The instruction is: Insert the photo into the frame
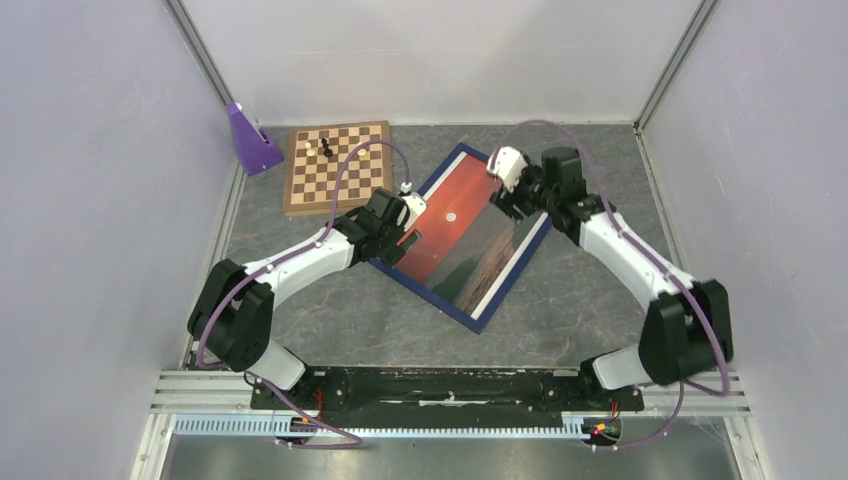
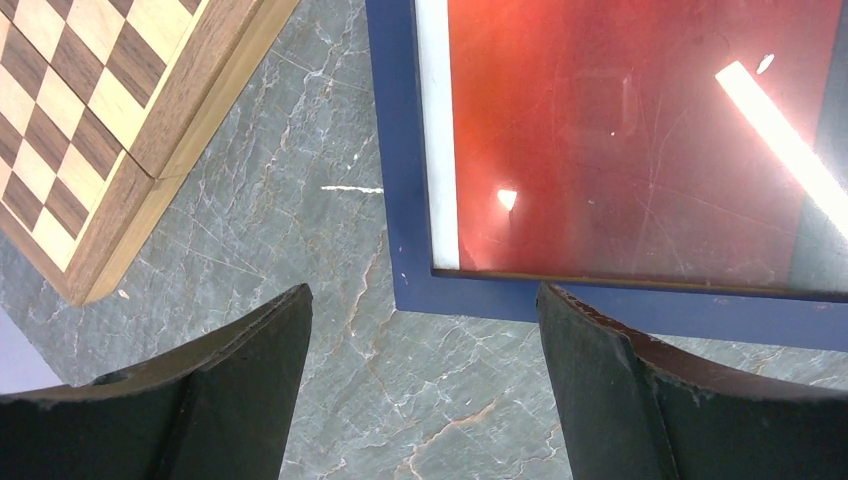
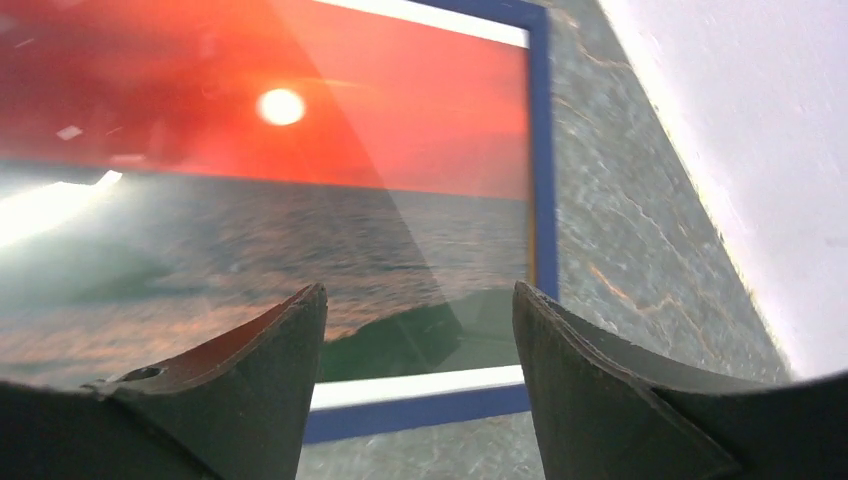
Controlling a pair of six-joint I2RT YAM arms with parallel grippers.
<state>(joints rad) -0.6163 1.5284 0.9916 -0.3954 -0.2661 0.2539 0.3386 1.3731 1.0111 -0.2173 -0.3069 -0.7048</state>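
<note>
Nearest, grey table (image 1: 330, 320) offered room to back off. Then the frame (image 1: 478, 322), flat, blue face up, with the photo (image 1: 455, 230) seated inside it. The job looked about done! The left gripper (image 2: 425, 300) hung at the frame's left corner, jaws wide, holding nothing. Further out, the right gripper (image 3: 420, 295) hovered over the far edge, likewise released and gripping nothing. Beyond, the chessboard (image 1: 335, 165) sat just beside the frame's left edge, not touching.

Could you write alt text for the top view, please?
A sunset photo sits in a blue frame askew on a grey table, between the left arm and right arm. A chessboard lies beyond, at left.
</note>
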